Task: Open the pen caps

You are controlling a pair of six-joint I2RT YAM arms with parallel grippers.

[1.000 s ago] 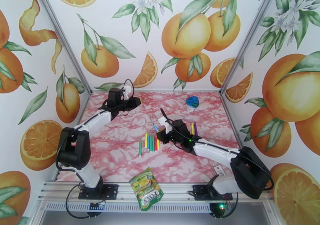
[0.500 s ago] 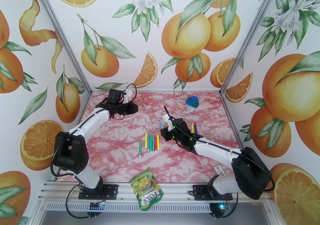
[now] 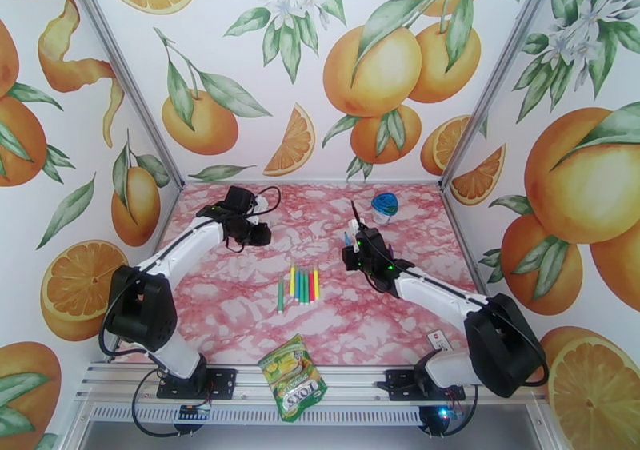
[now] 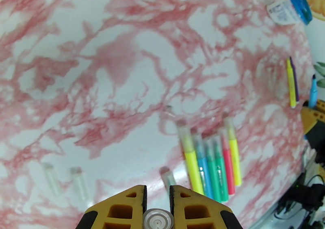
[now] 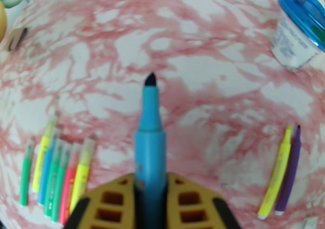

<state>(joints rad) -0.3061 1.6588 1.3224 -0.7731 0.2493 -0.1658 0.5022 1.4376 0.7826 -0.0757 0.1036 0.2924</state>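
My left gripper (image 4: 156,191) is pinched nearly shut on a small round clear cap (image 4: 156,219) (one already pulled off, I judge), with loose caps (image 4: 79,181) lying on the marbled table (image 4: 122,42) below. Mid-table sits the row of pens (image 4: 211,164), pale caps at one end. My right gripper (image 5: 150,181) clamps the blue pen (image 5: 150,124) by its barrel, tip bare. Further right lie the yellow and purple pens (image 5: 284,169). The caps look light, slick and friction-fit, so I'd hold mid-barrel, pinch the cap and pull straight
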